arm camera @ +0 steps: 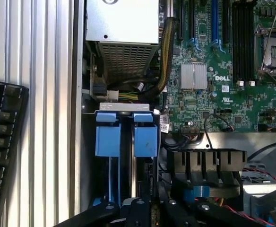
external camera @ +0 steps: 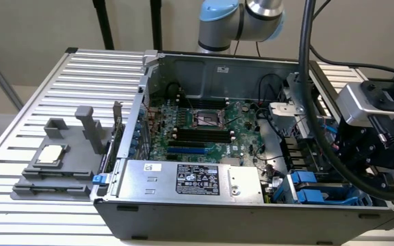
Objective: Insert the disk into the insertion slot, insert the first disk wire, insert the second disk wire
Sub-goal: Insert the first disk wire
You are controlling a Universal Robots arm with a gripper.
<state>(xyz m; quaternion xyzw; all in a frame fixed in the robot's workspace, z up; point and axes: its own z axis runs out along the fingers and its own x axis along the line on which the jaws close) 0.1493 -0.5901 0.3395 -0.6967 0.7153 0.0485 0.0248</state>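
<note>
The insertion slot (external camera: 313, 190) sits in the open computer case's front corner at the exterior view's right, marked by bright blue clip tabs. In the wrist view two blue tabs (arm camera: 107, 135) stand side by side over the grey-blue bay (arm camera: 124, 108). A narrow pale edge (arm camera: 133, 177) runs between them toward my gripper; I cannot tell whether it is the disk seen edge-on. My gripper (external camera: 380, 171) hangs directly over the bay, its black linkage (arm camera: 138, 208) close above the tabs. Loose drive wires (arm camera: 128, 92) lie just beyond the bay.
The silver power-supply box (external camera: 190, 179) with a black label lies beside the bay. The motherboard (external camera: 204, 128) fills the case floor. A black fan shroud (arm camera: 209, 163) and red wires (arm camera: 265, 177) crowd the bay's other side. A grey fixture (external camera: 53, 164) rests on the slatted table.
</note>
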